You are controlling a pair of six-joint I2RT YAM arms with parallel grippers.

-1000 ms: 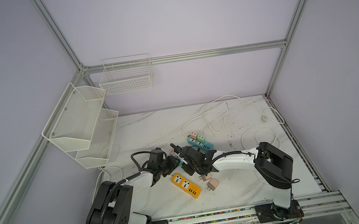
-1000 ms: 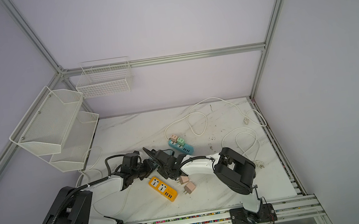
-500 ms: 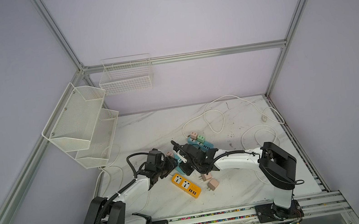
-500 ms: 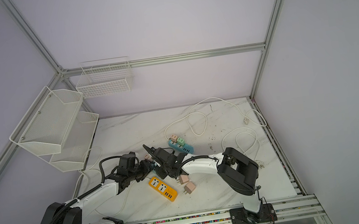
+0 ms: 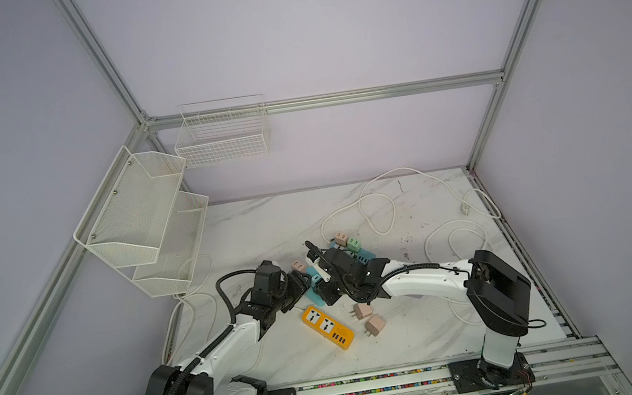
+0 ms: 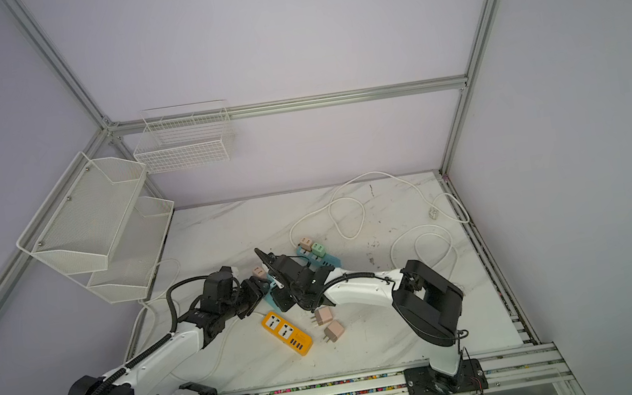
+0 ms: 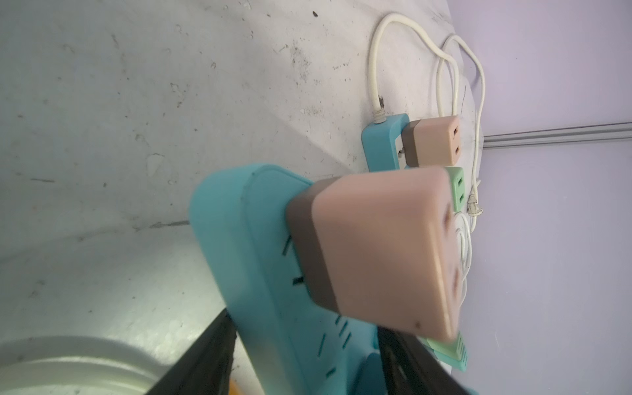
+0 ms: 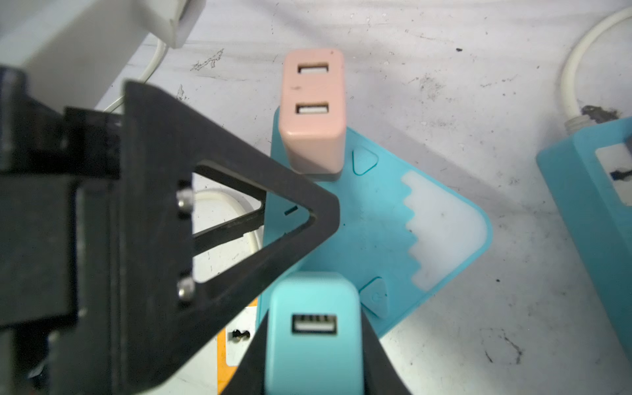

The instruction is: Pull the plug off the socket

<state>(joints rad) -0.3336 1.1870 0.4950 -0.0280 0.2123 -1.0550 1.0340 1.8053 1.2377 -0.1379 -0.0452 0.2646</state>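
The teal triangular socket (image 8: 369, 232) is held up off the marble worktop (image 5: 268, 230) near its front middle, just behind an orange power strip (image 5: 327, 328). A pink USB charger (image 8: 313, 113) stands plugged upright into one corner of it. The right tool (image 8: 314, 342) is closed on a teal USB charger (image 8: 313, 304), with one black finger on each side. The charger's base is hidden, so I cannot tell whether its prongs sit in the socket. The left tool (image 5: 300, 284) reaches in from the opposite side with its jaws apart. One of its fingers (image 8: 239, 205) lies over the socket's face beside the pink charger, and whether it touches is unclear. Two loose pink chargers (image 5: 363, 310) lie near the orange strip. Further back, a blue power strip (image 7: 381, 143) carries a pink and a green charger.
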